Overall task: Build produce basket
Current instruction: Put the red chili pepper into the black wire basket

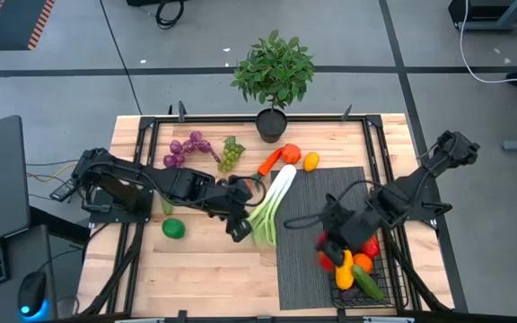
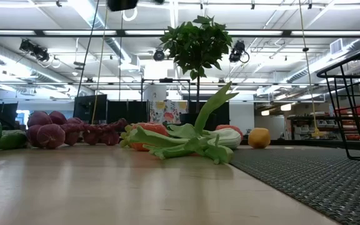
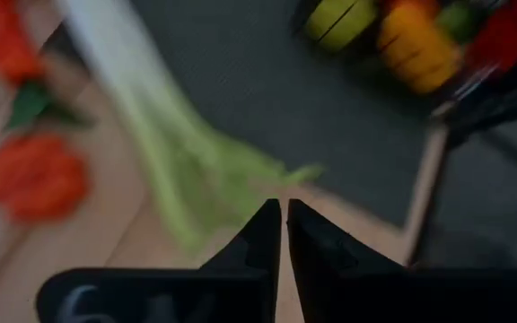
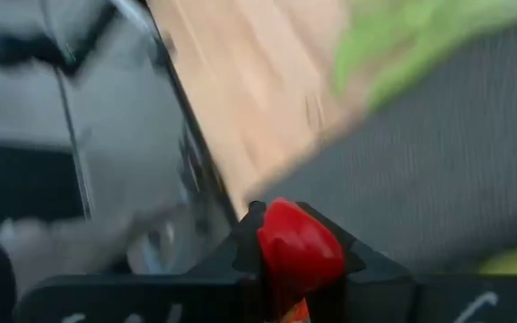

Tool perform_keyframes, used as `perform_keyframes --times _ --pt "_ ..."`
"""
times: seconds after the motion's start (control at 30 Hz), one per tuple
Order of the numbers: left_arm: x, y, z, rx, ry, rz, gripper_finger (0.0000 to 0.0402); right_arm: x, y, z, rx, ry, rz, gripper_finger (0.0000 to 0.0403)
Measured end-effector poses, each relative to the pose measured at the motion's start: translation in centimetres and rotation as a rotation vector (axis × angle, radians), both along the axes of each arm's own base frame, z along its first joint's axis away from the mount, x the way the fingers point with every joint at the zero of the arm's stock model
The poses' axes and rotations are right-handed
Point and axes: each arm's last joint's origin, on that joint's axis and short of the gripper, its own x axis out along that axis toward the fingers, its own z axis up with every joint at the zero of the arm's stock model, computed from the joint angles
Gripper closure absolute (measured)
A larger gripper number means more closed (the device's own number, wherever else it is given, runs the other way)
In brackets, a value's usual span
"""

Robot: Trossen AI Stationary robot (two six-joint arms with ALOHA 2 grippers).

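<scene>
The black wire basket (image 1: 386, 285) stands on the ribbed mat (image 1: 317, 202) at the near right and holds red, orange, yellow and green produce. My right gripper (image 1: 332, 244) is shut on a small glossy red piece of produce (image 4: 299, 247), just left of the basket. The leek (image 1: 272, 202) lies across the mat's left edge. My left gripper (image 1: 239, 231) is shut and empty beside the leek's leafy end (image 3: 196, 179). Purple grapes (image 1: 187, 148), green grapes (image 1: 232, 154), a carrot (image 1: 270, 162) and a yellow citrus (image 1: 311, 161) lie on the wood. My right gripper pinches the red piece (image 4: 285, 269) between its two fingers, and its rounded end sticks out past the fingertips. The fingers slant down from the table's far right. The piece is over the mat beside the basket's left side, and the low view shows nothing of it on the mat.
A leafy plant in a black pot (image 1: 272, 121) stands at the far edge. A round green fruit (image 1: 173, 229) lies near the left gripper. An orange-red pepper (image 1: 289, 153) lies by the carrot. Bare wood lies along the near edge (image 1: 205, 278).
</scene>
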Motion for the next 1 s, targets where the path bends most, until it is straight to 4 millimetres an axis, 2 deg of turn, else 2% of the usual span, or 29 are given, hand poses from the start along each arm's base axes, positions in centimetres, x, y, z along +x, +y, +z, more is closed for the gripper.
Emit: perform_keyframes --times 0.1,0.3,0.43,0.6,0.8,1.0 --pt "-1.0 0.2 -0.6 0.03 0.118 0.0 0.0375 -1.3 0.8 -0.3 0.046 0.109 0.044 0.0354" --pt "-3.0 -0.1 -1.4 0.098 0.321 -0.041 0.0376 -3.4 2.4 -0.1 0.109 0.17 0.063 0.0353" --pt "-3.8 -1.1 -2.4 0.131 0.39 -0.15 0.0366 -4.8 3.0 -0.5 0.054 0.207 0.058 0.0352" --pt "-4.5 -1.3 -5.1 0.07 0.494 -0.242 0.0351 -6.2 3.2 -1.0 -0.033 0.251 0.02 0.0351" --pt "-5.5 -0.6 -9.1 0.018 0.608 -0.242 0.0338 -7.4 3.1 -1.3 -0.101 0.272 -0.059 0.0345" --pt "-8.2 -0.1 -11.0 -0.012 0.604 -0.226 0.0331 -8.1 3.2 -1.4 -0.122 0.267 -0.129 0.0292"
